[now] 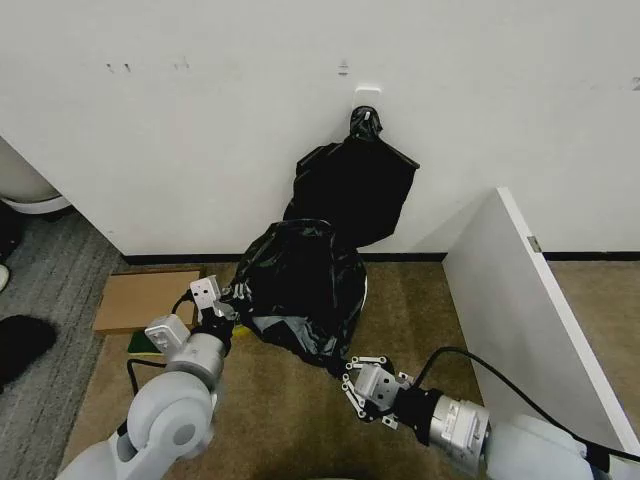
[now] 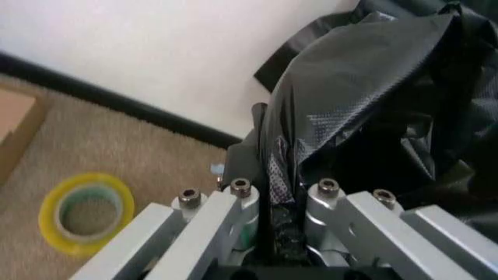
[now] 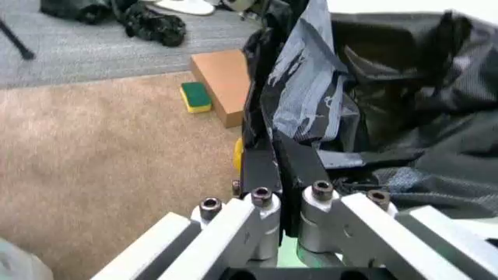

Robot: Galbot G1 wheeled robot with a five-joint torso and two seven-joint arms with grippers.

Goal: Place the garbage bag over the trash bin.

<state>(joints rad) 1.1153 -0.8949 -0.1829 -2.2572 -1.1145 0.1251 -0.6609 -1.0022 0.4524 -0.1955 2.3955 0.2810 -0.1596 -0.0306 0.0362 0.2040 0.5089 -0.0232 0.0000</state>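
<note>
The glossy black garbage bag (image 1: pixel 300 290) is draped in a crinkled mound on the carpet in front of the wall. The trash bin is hidden under it except for a thin white sliver (image 1: pixel 365 290) at the bag's right side. My left gripper (image 1: pixel 222 308) is at the bag's left edge, shut on the film; in the left wrist view the garbage bag (image 2: pixel 365 87) runs down between the gripper (image 2: pixel 281 189) fingers. My right gripper (image 1: pixel 352 378) is at the bag's near edge, and the right wrist view shows the gripper (image 3: pixel 288 192) shut on a fold of the garbage bag (image 3: pixel 311 111).
A black plastic bag hangs from a white hook on the wall behind. A flat cardboard box (image 1: pixel 145 300) and a green sponge (image 3: pixel 196 96) lie to the left. A yellow tape roll (image 2: pixel 86 213) sits near my left gripper. A white panel (image 1: pixel 520 300) stands on the right.
</note>
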